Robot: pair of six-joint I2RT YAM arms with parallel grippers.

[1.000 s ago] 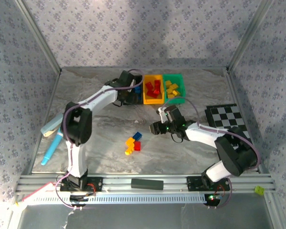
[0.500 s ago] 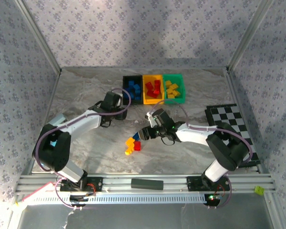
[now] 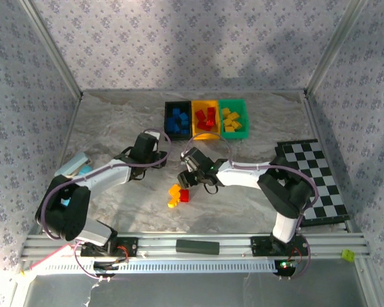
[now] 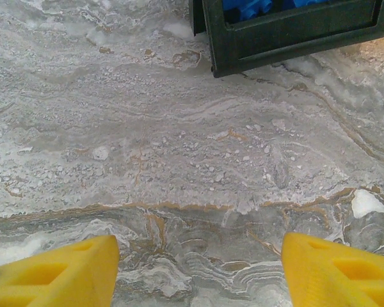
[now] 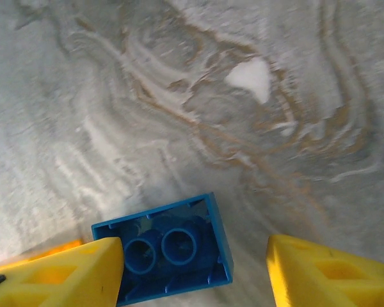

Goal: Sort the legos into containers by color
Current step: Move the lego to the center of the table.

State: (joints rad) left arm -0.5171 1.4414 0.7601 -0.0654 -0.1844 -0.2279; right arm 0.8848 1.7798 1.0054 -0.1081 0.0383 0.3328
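Fingers [image 5: 51, 275] of your right gripper [image 5: 193, 262] are standing spread either side of a blue brick [image 5: 163, 246] lying hollow side up on the tabletop [image 5: 179, 96], one finger at its end, the other apart. You are handling a light, rigid, slick piece; it is calling for a pinch across its flat side walls, low down. Your left gripper [image 4: 198, 256] is hovering spread and empty near the black bin [image 4: 288, 32]. A yellow brick [image 3: 174, 192] and a red brick [image 3: 184, 196] are lying near the blue one.

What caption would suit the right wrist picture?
An upside-down blue lego lies between the open yellow fingers, on the marbled table.
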